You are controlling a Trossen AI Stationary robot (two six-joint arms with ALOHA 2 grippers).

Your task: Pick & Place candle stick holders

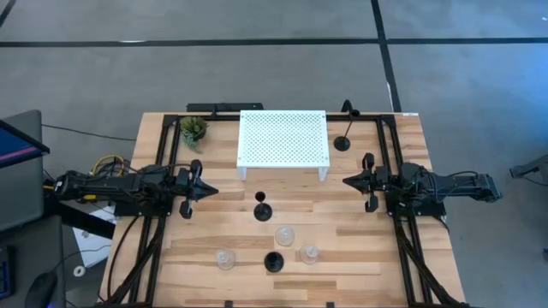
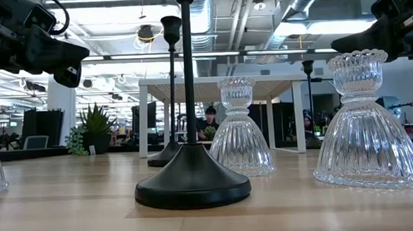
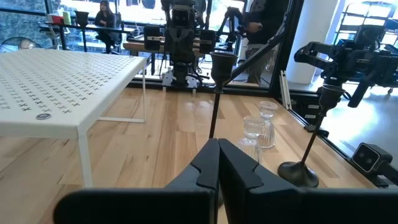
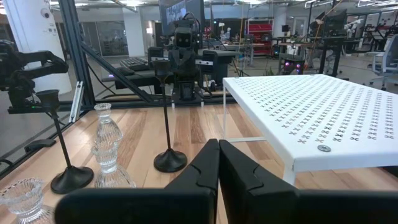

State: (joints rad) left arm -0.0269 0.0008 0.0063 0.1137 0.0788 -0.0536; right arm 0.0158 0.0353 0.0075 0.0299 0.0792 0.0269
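The high view shows a black candle stick holder [image 1: 342, 142] beside the white rack's [image 1: 282, 139] right end; five others stand on the desk [image 1: 205, 248] before it. The left gripper [image 1: 209, 192] and right gripper [image 1: 349, 180] flank the rack, jaws closed, empty.

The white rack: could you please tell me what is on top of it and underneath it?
Nothing stands on the rack. In the left wrist view, bare table shows under its near edge; farther under, the top hides the floor of it from above.
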